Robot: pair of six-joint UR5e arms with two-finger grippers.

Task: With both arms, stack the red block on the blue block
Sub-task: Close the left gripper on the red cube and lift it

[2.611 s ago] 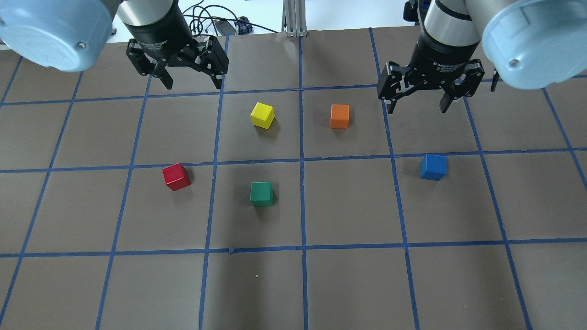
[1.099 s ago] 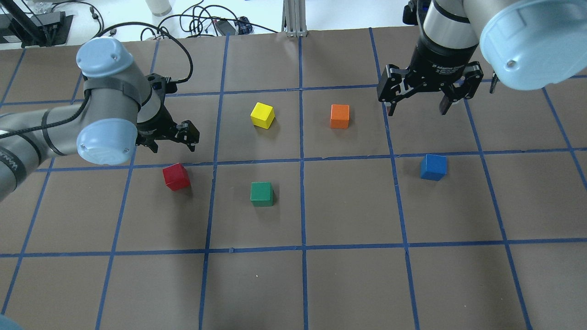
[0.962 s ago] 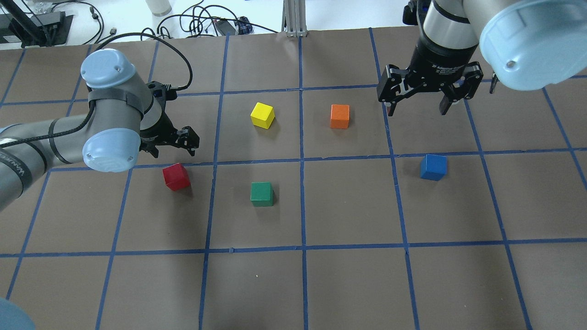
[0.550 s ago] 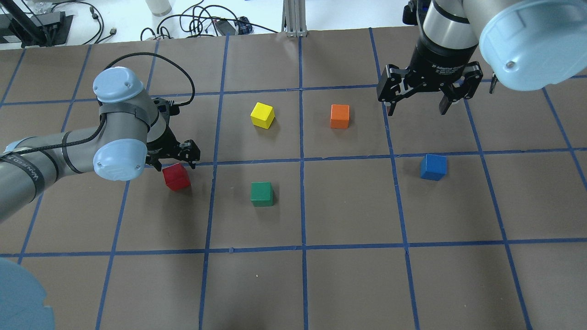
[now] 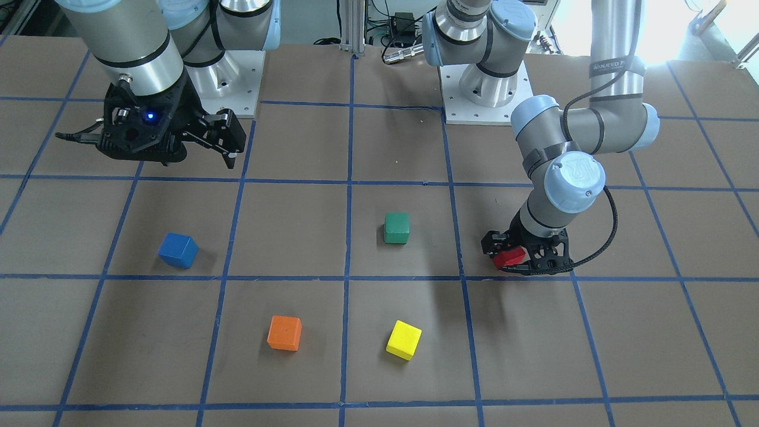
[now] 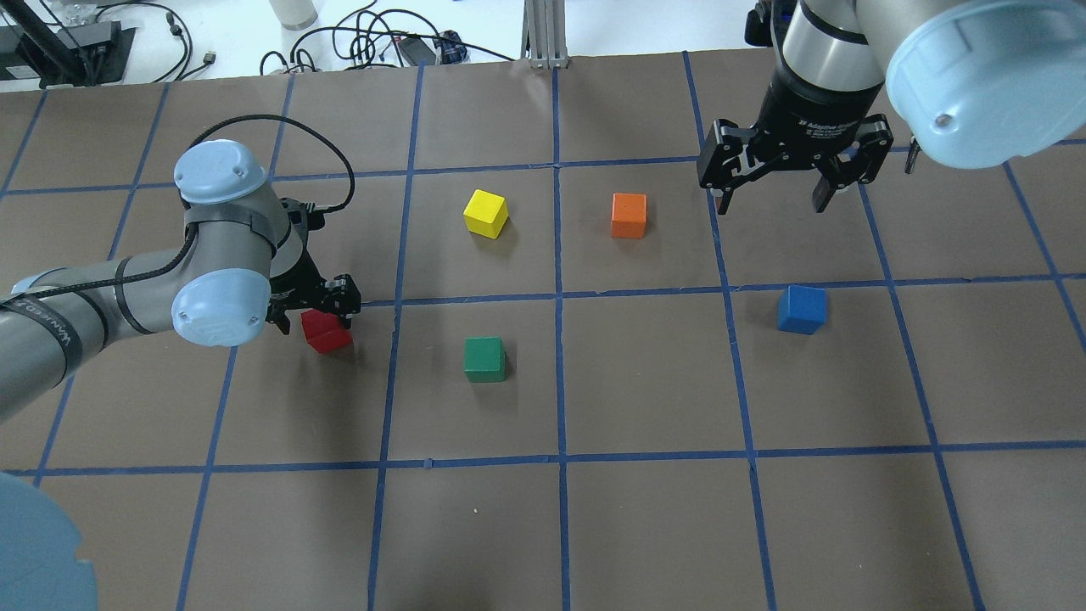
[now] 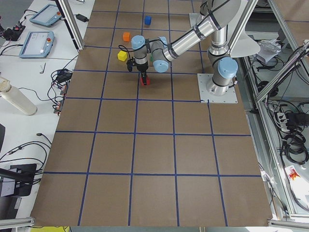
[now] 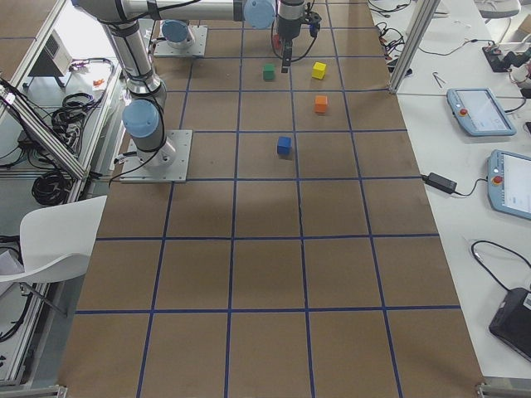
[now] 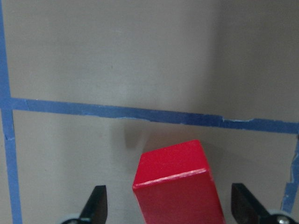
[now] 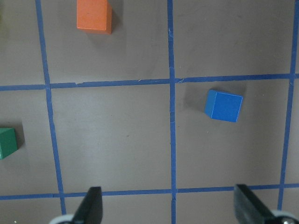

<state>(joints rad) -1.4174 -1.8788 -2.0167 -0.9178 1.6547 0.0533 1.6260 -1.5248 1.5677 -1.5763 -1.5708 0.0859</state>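
- Your left gripper (image 6: pixel 316 304) is down low at the table (image 6: pixel 645 518), straddling the red block (image 6: pixel 327 333).
- The left wrist view shows a finger (image 9: pixel 97 205) on each side of the block (image 9: pixel 180 189), with bare table showing in both gaps. It's spread, not gripping.
- From these angles I can't tell whether those fingertips reach the table surface.
- The red block sits flat on the table, a little skewed to the grid. It's just on the robot's side of a blue tape line (image 9: pixel 154 114).
- In the front view part of the block shows between the left gripper's fingers; the rest is hidden.
- Your right gripper (image 6: pixel 768 193) hangs well above the table on the far right side, jaws wide apart, holding nothing.
- The blue block (image 6: pixel 801 309) sits flat on the table below that gripper, well apart from it.
- In the right wrist view it shows ahead and right of centre (image 10: pixel 224 106), far from both fingertips.
- Red and blue are well apart, on opposite halves of the table.
- The green cube (image 6: pixel 484 358) lies roughly between them, nearer the red.
- The yellow cube (image 6: pixel 486 212) and orange cube (image 6: pixel 629 215) sit one row farther out, on either side of the centre tape line.
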